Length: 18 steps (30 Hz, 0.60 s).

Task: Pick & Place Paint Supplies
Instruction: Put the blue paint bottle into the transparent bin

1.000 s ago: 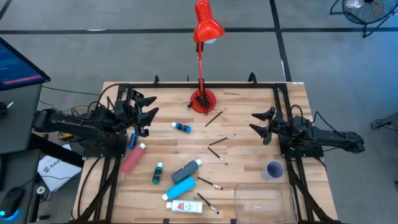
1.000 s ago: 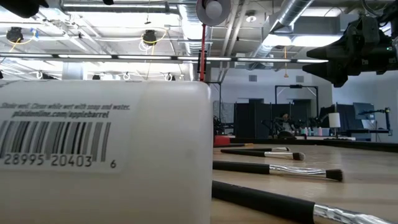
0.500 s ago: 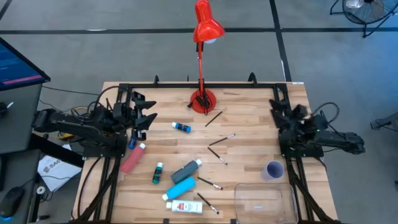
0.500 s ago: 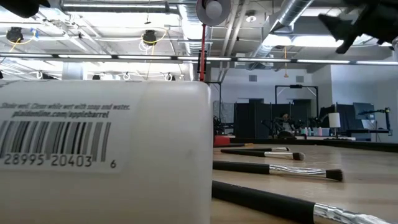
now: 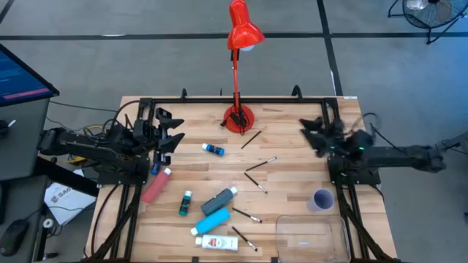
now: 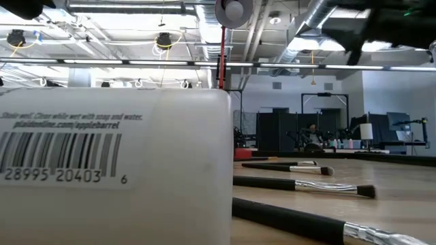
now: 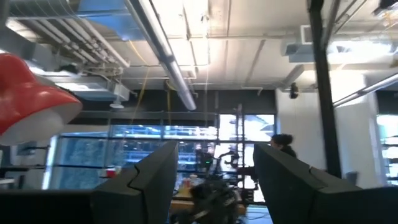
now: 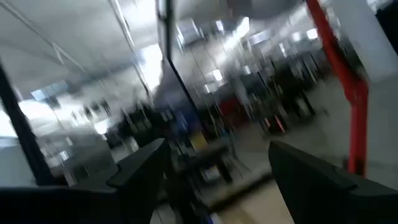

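Paint bottles (image 5: pixel 215 149), tubes (image 5: pixel 216 218) and brushes (image 5: pixel 257 164) scattered across the middle of the bench (image 5: pixel 292 146). Left pincer (image 5: pixel 173 136) spread, empty, raised at the left edge. Right pincer (image 5: pixel 313 134) spread, empty, near the right edge.

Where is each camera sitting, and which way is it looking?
High view: above the table, looking down at a slant; both arms show, left gripper and right gripper open.
Low view: at table-top height, looking across paintbrushes past a white bottle; a dark arm shows up high.
Left wrist view: on the left arm, looking into the room; its fingers show.
Right wrist view: on the right arm, blurred; its fingers show.
Shared: the red lamp shows in the high, low and left wrist views.
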{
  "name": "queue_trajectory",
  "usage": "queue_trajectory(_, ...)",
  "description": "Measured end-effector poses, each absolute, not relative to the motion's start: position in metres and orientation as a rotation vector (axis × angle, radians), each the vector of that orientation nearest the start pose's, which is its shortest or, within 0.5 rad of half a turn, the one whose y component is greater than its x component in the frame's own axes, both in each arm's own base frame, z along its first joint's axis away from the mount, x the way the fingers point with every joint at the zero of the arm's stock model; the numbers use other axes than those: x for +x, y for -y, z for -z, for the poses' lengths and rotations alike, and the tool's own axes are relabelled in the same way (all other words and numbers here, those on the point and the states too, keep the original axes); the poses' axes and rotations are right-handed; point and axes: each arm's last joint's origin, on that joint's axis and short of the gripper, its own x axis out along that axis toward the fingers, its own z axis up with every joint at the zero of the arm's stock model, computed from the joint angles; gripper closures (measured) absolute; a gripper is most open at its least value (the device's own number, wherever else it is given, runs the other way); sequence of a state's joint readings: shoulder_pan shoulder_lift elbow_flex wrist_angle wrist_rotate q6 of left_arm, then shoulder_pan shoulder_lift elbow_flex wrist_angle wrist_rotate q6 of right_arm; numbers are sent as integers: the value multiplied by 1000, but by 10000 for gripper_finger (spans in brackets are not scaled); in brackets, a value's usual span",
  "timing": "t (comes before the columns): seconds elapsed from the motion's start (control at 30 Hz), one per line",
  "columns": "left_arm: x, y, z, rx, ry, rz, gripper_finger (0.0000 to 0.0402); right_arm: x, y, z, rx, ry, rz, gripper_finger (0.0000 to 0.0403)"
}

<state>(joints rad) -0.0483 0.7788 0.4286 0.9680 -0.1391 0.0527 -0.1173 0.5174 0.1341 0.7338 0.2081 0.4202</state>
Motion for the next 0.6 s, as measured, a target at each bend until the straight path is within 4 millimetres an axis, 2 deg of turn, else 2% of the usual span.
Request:
queue_trajectory(0.27, 162, 7, -316, -12, 606, 4, 198, 220, 21, -245, 413, 121, 256, 127)
queue_trajectory(0.37, 163, 7, -315, -25, 589, 33, 198, 255, 20, -247, 378, -44, 276, 127)
queue_trajectory(0.5, 164, 8, -313, -26, 564, 36, 198, 293, 23, -252, 318, -304, 319, 127)
queue_trajectory(0.6, 165, 8, -312, -25, 555, 37, 198, 318, 25, -257, 276, -432, 335, 127)
